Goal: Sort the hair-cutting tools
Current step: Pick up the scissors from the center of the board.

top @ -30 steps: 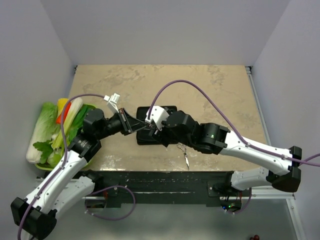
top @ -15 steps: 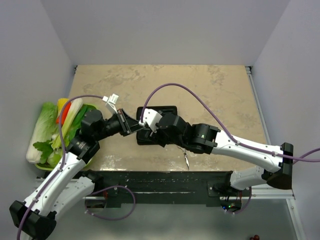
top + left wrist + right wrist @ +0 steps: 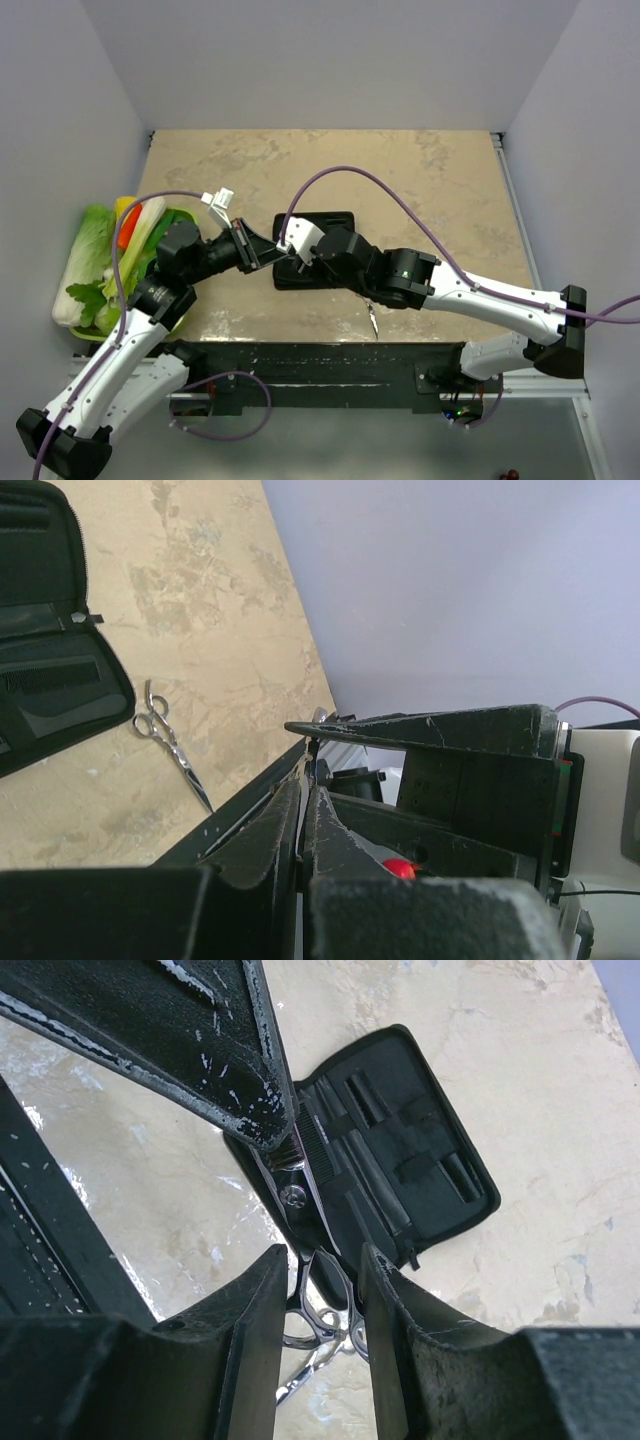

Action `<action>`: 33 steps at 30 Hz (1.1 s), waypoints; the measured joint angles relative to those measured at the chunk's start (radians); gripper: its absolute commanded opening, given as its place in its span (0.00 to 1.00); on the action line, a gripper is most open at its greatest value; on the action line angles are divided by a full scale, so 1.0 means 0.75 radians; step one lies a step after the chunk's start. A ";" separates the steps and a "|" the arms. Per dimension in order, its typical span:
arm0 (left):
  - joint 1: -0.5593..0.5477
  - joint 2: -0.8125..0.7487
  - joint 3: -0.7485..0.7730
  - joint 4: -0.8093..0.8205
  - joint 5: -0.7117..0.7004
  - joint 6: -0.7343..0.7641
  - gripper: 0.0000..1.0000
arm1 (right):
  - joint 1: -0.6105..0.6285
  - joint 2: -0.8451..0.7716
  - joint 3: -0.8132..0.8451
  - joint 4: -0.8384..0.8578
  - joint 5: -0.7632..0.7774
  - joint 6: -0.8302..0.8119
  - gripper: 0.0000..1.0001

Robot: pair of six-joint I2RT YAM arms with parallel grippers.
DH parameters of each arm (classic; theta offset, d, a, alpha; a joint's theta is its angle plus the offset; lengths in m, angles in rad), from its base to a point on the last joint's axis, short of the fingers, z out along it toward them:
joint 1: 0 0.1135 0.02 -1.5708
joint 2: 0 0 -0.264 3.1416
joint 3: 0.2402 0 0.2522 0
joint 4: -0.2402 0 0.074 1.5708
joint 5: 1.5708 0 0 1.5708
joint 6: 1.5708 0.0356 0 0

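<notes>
One pair of silver scissors (image 3: 292,1195) hangs over the near edge of the open black case (image 3: 420,1150). My left gripper (image 3: 262,253) is shut on its blade end; its fingers (image 3: 220,1050) fill the top of the right wrist view. My right gripper (image 3: 322,1290) has its jaws against both ring handles. A second pair of scissors (image 3: 371,314) lies on the table near the front edge, also seen in the left wrist view (image 3: 163,730). A black comb (image 3: 318,1140) sits in the case. In the left wrist view my left gripper (image 3: 303,780) has its jaws pressed together.
A green tray of vegetables (image 3: 100,265) sits at the table's left edge beside my left arm. The black front rail (image 3: 320,360) runs just in front of the loose scissors. The case (image 3: 330,225) lies mid-table under both grippers.
My right gripper has barely moved and its jaws have narrowed onto the ring handles. The left gripper has stayed shut and barely shifted.
</notes>
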 measured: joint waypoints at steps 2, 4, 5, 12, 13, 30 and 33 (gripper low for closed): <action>0.000 -0.005 0.000 -0.005 -0.001 0.001 0.00 | 0.001 0.000 0.000 0.003 0.000 0.003 0.44; 0.000 -0.005 0.000 -0.007 -0.002 0.000 0.00 | 0.001 0.000 0.000 0.003 0.004 0.007 0.50; 0.000 -0.005 0.000 -0.009 -0.001 0.000 0.00 | 0.001 0.000 0.000 0.000 0.009 0.011 0.54; 0.000 -0.006 0.000 -0.011 0.002 -0.001 0.00 | 0.001 0.000 0.000 -0.012 0.016 0.014 0.56; 0.000 -0.005 0.000 -0.011 0.002 -0.001 0.00 | 0.000 0.000 0.000 -0.014 0.016 0.014 0.56; 0.000 -0.005 0.000 -0.011 0.006 -0.001 0.00 | 0.002 -0.004 0.000 -0.018 0.022 0.023 0.54; 0.000 -0.005 0.000 -0.011 0.006 -0.001 0.00 | 0.009 -0.005 0.001 -0.021 0.024 0.023 0.54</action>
